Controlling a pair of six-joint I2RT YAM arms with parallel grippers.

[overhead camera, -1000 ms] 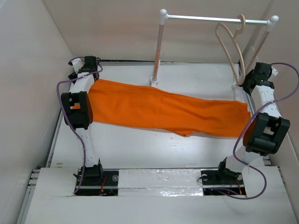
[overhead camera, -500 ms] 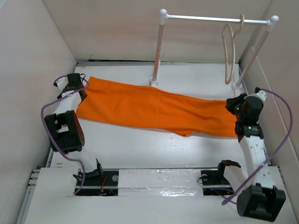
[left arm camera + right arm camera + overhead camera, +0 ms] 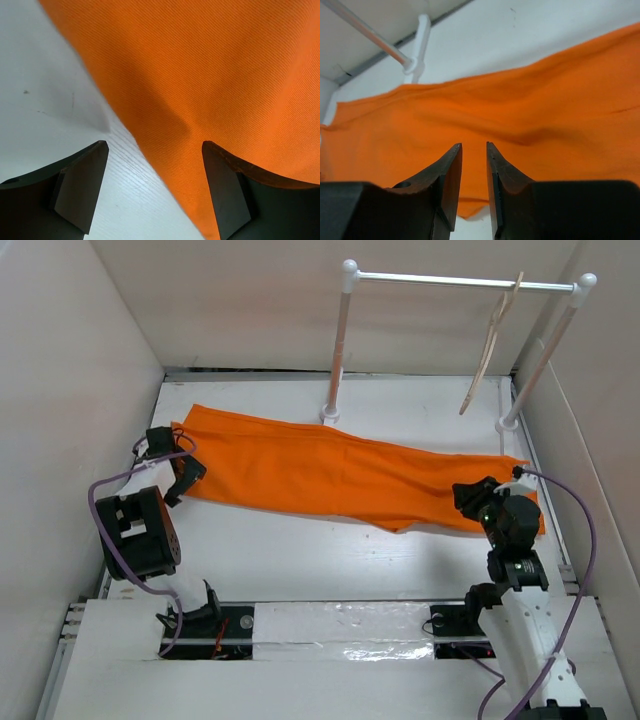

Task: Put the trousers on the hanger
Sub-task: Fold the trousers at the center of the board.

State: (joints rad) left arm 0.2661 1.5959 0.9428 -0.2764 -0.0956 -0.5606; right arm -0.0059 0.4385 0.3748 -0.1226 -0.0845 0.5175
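A: Overhead: trousers (image 3: 340, 475) lie flat on the table (image 3: 300, 560), on a diagonal from far left to near right. The hanger (image 3: 490, 340) hangs on the white rail (image 3: 450, 281), seen edge-on, well apart from the cloth. Only this view shows the hanger. Can't read either jaw gap from up here.

B: Wrist cams cover that. Left gripper (image 3: 154, 146): jaws wide, nothing between them. The cloth edge cuts diagonally across the gap, with one finger (image 3: 80, 190) over bare table and the other over orange.

A: Touching the cloth?

B: Can't tell. It's close, the weave is sharp.

A: Right gripper (image 3: 473, 146)?

B: Jaws narrow, a slim gap, nothing in it. It sits well above the table, looking along the trousers. Soft folds show there that overhead flattens out. A rail post foot is at top left of that view.

A: Overhead places them: left gripper at the near edge of the left end, right gripper at the right end.
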